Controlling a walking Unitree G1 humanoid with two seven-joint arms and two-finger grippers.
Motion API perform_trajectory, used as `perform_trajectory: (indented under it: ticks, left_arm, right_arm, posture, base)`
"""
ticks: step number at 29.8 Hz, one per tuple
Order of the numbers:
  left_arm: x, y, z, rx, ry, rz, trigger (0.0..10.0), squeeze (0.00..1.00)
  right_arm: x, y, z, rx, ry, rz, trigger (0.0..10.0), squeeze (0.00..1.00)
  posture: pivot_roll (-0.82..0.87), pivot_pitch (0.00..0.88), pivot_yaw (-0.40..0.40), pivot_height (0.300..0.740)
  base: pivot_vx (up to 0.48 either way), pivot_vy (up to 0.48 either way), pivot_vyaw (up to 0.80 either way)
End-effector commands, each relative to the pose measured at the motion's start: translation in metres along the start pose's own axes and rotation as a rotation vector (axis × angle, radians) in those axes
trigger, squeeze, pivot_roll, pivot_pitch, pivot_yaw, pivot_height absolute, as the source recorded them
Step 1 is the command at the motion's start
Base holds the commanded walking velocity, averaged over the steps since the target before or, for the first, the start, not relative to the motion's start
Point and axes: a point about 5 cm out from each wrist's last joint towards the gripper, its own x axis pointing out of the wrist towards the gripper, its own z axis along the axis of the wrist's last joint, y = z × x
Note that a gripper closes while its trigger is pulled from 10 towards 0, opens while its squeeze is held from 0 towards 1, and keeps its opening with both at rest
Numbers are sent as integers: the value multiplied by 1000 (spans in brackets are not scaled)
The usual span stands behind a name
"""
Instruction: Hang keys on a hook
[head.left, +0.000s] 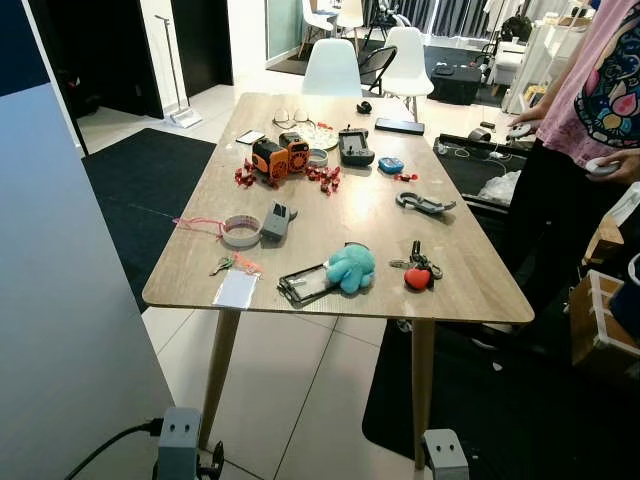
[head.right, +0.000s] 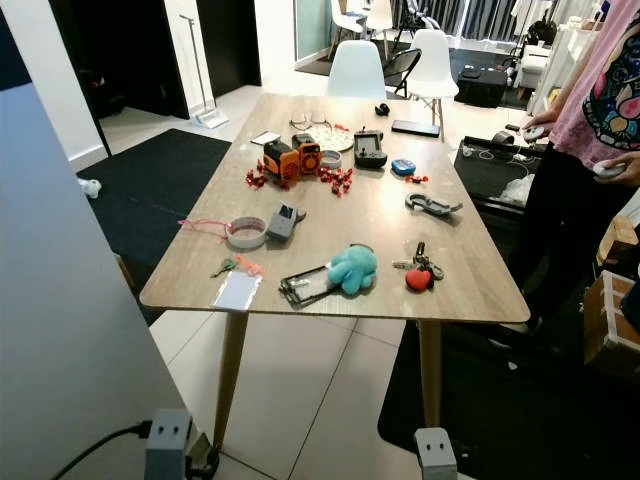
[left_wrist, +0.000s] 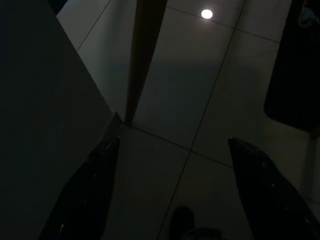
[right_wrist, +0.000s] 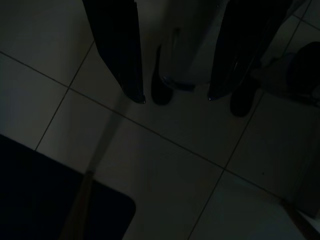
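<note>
- Left eye view: keys (head.left: 419, 268) with a red fob lie at the table's (head.left: 480, 290) lower right edge
- left gripper (left_wrist: 172, 150) and right gripper (right_wrist: 175, 100), fingers apart, hang over floor tiles

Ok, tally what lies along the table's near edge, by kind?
Key sets: 2, bunch with red heart and small key with pink tag
Teal plush: 1
Badge holders: 2, white and black-framed
Total: 5
</note>
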Motion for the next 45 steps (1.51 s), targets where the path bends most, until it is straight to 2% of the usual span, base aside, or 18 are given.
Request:
perform_trajectory:
  ticks: [1, 19, 32, 45]
  left_arm:
    - [-1, -5, 0, -17, -8, -11, 10000, 0]
    - [-4, -7, 0, -34, -28, -5, 10000, 0]
    - [-6, -2, 0, -79, -47, 33, 10000, 0]
    - [-6, -2, 2, -62, -58, 4, 10000, 0]
  right_arm:
    - [0, -1, 2, -11, -7, 3, 10000, 0]
    - [1, -1, 5, -46, -3, 18, 10000, 0]
    - [1, -1, 7, -51, -3, 26, 10000, 0]
    - [1, -1, 7, -51, -1, 28, 10000, 0]
  posture:
    - [39, 18, -67, 740]
    - [44, 23, -80, 740]
    - [48, 20, -86, 740]
    - [49, 16, -84, 740]
  base:
    - [304, 0, 0]
    - [323, 0, 0]
    - [0, 0, 0]
    - [0, 0, 0]
